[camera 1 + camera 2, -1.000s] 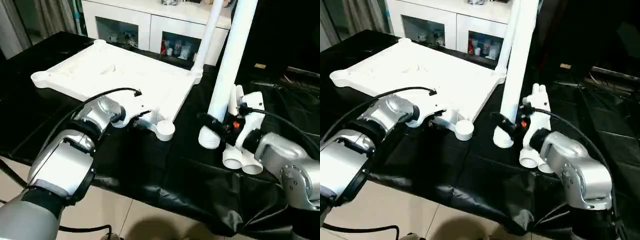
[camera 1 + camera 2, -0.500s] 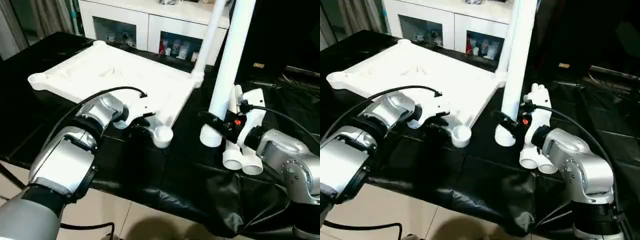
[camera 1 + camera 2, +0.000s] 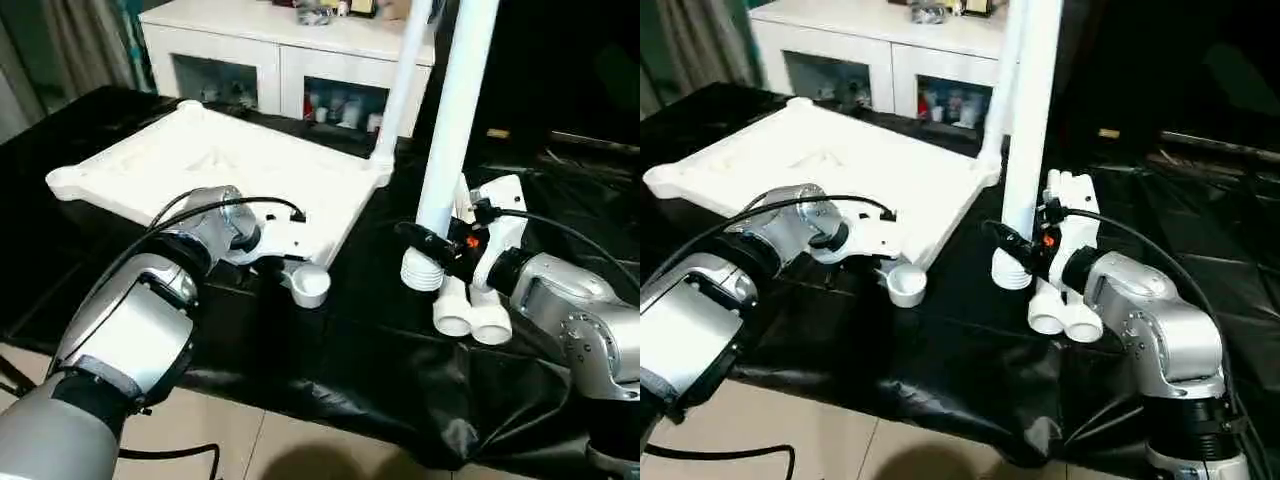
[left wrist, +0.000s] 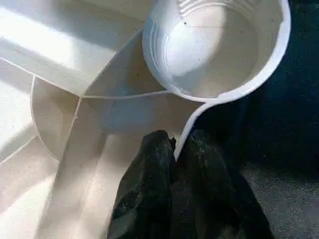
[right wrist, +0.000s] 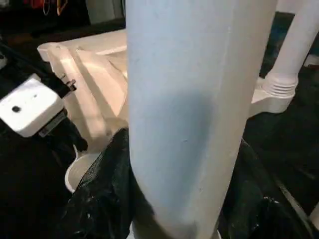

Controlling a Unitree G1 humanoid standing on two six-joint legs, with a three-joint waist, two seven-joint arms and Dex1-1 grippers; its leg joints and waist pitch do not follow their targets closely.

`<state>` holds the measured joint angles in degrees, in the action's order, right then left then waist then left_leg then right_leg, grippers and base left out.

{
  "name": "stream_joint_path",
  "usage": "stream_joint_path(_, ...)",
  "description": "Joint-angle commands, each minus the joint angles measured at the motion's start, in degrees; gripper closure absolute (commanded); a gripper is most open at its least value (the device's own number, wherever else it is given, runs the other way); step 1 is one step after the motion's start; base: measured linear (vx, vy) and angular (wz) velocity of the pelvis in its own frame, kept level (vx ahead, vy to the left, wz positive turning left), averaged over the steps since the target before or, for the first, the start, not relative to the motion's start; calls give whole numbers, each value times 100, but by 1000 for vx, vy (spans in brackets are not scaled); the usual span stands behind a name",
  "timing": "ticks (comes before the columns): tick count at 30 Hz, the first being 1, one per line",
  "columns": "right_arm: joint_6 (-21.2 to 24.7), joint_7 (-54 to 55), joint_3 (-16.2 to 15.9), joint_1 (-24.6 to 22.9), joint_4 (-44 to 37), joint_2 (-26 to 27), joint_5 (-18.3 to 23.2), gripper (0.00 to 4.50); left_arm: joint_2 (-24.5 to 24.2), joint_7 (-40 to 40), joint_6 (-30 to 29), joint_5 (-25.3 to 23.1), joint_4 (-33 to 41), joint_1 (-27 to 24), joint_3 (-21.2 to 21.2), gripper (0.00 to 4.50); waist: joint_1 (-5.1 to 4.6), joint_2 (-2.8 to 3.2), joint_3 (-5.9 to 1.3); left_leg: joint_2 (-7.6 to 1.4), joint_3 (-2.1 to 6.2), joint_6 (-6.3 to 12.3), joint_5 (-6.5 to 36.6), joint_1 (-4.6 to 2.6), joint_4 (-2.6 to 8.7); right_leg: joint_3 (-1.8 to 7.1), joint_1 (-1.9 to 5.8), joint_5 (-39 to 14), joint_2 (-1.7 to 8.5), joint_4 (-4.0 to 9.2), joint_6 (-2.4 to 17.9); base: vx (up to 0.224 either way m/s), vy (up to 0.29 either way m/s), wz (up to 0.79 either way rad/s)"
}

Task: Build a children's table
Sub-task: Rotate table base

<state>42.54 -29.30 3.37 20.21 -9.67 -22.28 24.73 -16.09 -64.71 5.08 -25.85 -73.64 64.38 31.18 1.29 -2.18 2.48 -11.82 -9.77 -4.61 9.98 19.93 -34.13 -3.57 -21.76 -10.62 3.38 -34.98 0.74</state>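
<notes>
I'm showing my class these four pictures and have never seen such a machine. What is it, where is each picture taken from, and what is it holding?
It is a humanoid robot with two silver arms. Two pictures come from its head, looking down at a black-covered worktable; two come from cameras on its wrists. An upside-down white tabletop lies there, one leg already standing in a far corner. The left gripper pinches the tabletop's rim beside an empty corner socket. The right gripper holds a second white leg upright. Two more legs lie beside it.
</notes>
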Motion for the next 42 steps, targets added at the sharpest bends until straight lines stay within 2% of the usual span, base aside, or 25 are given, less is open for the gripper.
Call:
stream_joint_path(1,-118,-1,25,155,39,5,15,266,172,-283,-346,269,-303,-424,-131,412,43,-62,-308,-78,35,149,1256,-23,361,239,224,-2169,426,569,905,0,0,0)
stream_joint_path(3,-137,5,37,171,60,53,39,266,304,-488,-634,616,-267,-447,-462,413,66,-51,-316,-80,16,178,1226,-35,357,248,220,-1892,424,543,1056,0,0,0)
stream_joint_path(5,-146,-3,41,179,72,82,35,266,364,-573,-794,767,-250,-451,-628,417,97,-36,-335,-88,13,201,1160,-34,356,262,230,-1644,435,513,1166,0,0,0)
stream_joint_path(6,-169,4,33,186,87,142,41,266,412,-555,-965,921,-185,-502,-799,418,117,-38,-335,-91,8,216,1147,-34,361,263,231,-1517,434,506,1193,0,0,0)
stream_joint_path(8,-204,5,7,184,103,193,45,266,424,-424,-905,1009,-59,-619,-887,424,121,-36,-324,-101,16,217,1180,-29,371,255,233,-1499,436,494,1216,0,0,0)
stream_joint_path(11,-275,10,-43,189,159,250,29,266,433,-282,-641,1078,199,-828,-966,432,122,-50,-301,-97,28,203,1320,-14,386,239,232,-1891,451,540,1080,0,0,0)
stream_joint_path(13,-309,14,-68,197,193,285,17,266,398,-145,-393,1026,394,-982,-930,443,124,-55,-303,-104,33,183,1396,-30,390,241,215,-2094,455,562,981,0,0,0)
stream_joint_path(14,-328,19,-86,203,212,317,13,266,350,-20,-124,961,557,-1126,-869,447,116,-67,-285,-101,38,170,1458,-21,404,232,207,-2238,445,575,919,0,0,0)
stream_joint_path(16,-340,20,-96,211,225,351,4,266,302,71,-18,909,729,-1254,-843,449,116,-51,-292,-111,46,137,1524,-34,409,235,192,-2411,459,589,828,0,0,0)
stream_joint_path(17,-349,25,-101,208,228,377,3,266,262,88,157,962,889,-1374,-882,450,113,-75,-283,-117,49,129,1573,-39,419,231,177,-2497,459,603,791,0,0,0)
stream_joint_path(18,-362,32,-106,195,228,420,-2,266,198,185,333,1042,1158,-1540,-972,450,117,-59,-281,-112,54,116,1603,-37,421,234,170,-2566,462,607,750,0,0,0)
stream_joint_path(20,-368,34,-107,182,222,440,-5,266,171,249,339,1074,1285,-1600,-1024,403,104,-46,-281,-126,62,77,1673,-41,433,232,152,-2650,465,610,708,0,0,0)
stream_joint_path(21,-377,32,-106,168,224,453,-6,266,158,250,261,1138,1393,-1633,-1096,403,111,-48,-281,-126,58,60,1700,-54,431,239,133,-2638,464,608,703,0,0,0)
stream_joint_path(24,-447,34,-138,117,271,515,-12,266,24,139,30,1411,1933,-1799,-1369,380,113,-36,-286,-132,70,1,1680,-22,456,243,143,-2435,467,578,756,0,0,0)
stream_joint_path(26,-489,29,-166,114,328,569,-17,266,-49,272,99,1513,1984,-1790,-1535,357,115,-37,-298,-134,64,-19,1598,-12,455,254,146,-2130,463,547,816,0,0,0)
stream_joint_path(28,-524,26,-187,110,367,603,-24,266,-116,338,165,1567,1995,-1789,-1599,357,133,-40,-307,-142,57,-18,1465,-8,456,266,152,-1810,465,512,895,0,0,0)
stream_joint_path(31,-609,2,-275,147,514,708,-60,266,-316,224,409,1550,1851,-1777,-1591,356,187,-45,-354,-144,44,52,994,46,430,279,193,-912,470,396,1064,0,0,0)
stream_joint_path(33,-611,-10,-291,145,517,725,-66,266,-372,168,427,1533,1866,-1813,-1565,356,193,-33,-360,-141,32,90,780,58,419,275,193,-483,451,345,1154,0,0,0)
stream_joint_path(36,-600,-38,-296,145,499,715,-64,266,-492,55,501,1469,1806,-1823,-1496,356,207,-18,-341,-149,20,76,854,38,428,279,189,-468,456,344,1214,0,0,0)
stream_joint_path(41,-613,-54,-277,122,483,683,-50,266,-538,-71,505,1478,1622,-1726,-1511,356,215,-11,-314,-142,12,-38,1127,19,441,291,176,-903,464,399,1121,0,0,0)
stream_joint_path(42,-618,-55,-276,113,478,681,-52,266,-535,-120,497,1505,1587,-1707,-1529,374,217,-10,-312,-141,14,-64,1171,14,442,294,175,-1013,469,407,1087,0,0,0)
